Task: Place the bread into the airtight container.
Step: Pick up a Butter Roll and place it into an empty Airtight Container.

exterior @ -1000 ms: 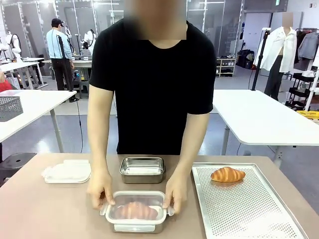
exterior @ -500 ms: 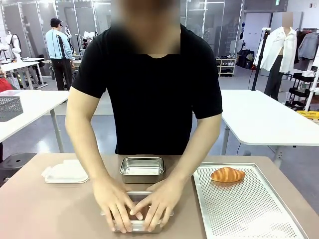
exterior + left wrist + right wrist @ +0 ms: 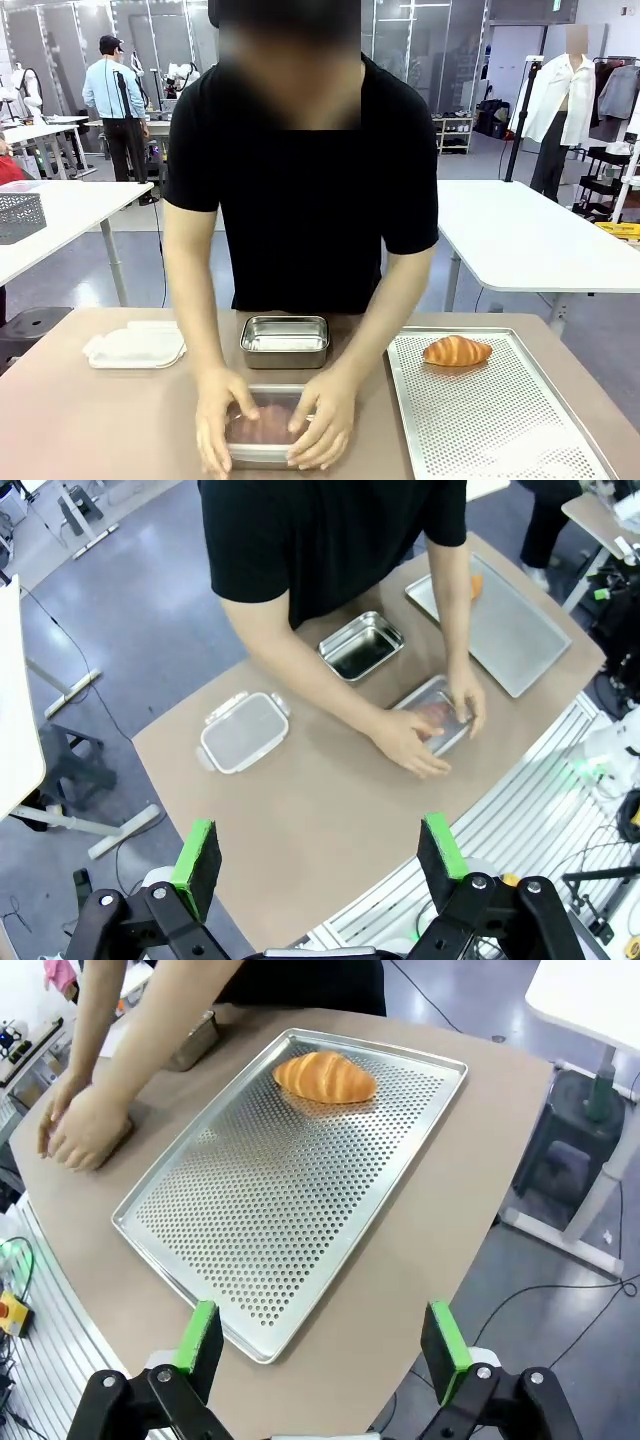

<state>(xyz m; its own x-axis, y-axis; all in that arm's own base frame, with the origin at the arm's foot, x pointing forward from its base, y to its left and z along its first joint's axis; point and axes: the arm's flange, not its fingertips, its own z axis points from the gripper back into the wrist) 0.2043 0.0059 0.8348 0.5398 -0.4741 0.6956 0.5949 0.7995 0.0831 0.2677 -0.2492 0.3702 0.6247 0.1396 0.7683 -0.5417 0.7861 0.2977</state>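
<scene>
The person's hands (image 3: 325, 420) press down, apparently to seal the container (image 3: 268, 430); left end effector (image 3: 318, 858) and right end effector (image 3: 322, 1338) hang wide, empty.

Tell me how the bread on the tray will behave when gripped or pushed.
The bread looks puffy and ridged: probably light, easily crushed by a firm squeeze. Its tapered ends suggest it may pivot when pushed. The tray is perforated metal, so it would likely slide.
</scene>
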